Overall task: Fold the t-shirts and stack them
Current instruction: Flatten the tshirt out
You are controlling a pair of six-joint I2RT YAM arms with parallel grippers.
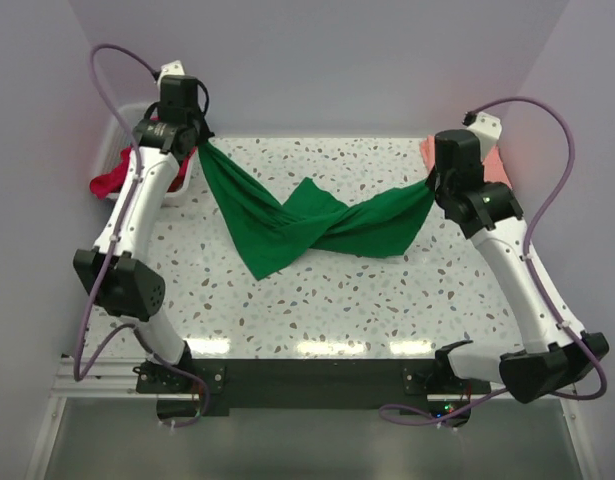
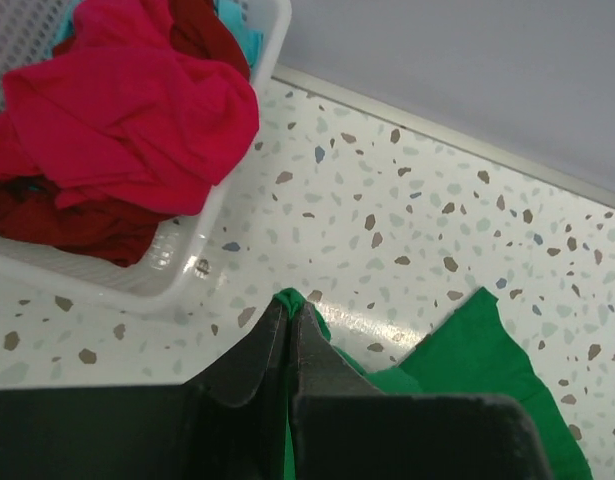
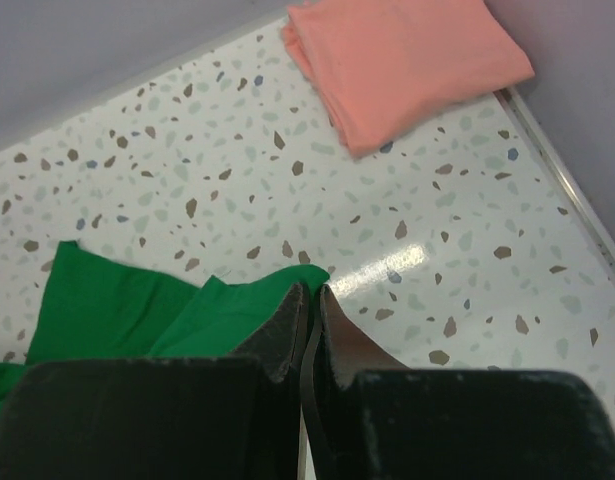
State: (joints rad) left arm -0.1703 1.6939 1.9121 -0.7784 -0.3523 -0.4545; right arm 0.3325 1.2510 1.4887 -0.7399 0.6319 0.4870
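Observation:
A bright green t-shirt (image 1: 297,225) hangs twisted between my two grippers above the speckled table. My left gripper (image 1: 199,145) at the back left is shut on one end of it; green cloth (image 2: 487,350) shows pinched at its tips (image 2: 290,303). My right gripper (image 1: 432,185) at the back right is shut on the other end, with green cloth (image 3: 127,305) at its tips (image 3: 315,288). A folded salmon-pink t-shirt (image 3: 402,55) lies at the back right corner (image 1: 427,152). Red and magenta t-shirts (image 2: 117,120) are piled in the white basket (image 2: 147,285).
The white plastic basket (image 1: 180,185) stands at the back left, behind my left arm, with red cloth (image 1: 109,180) spilling over its side. Lilac walls close the table at the back and both sides.

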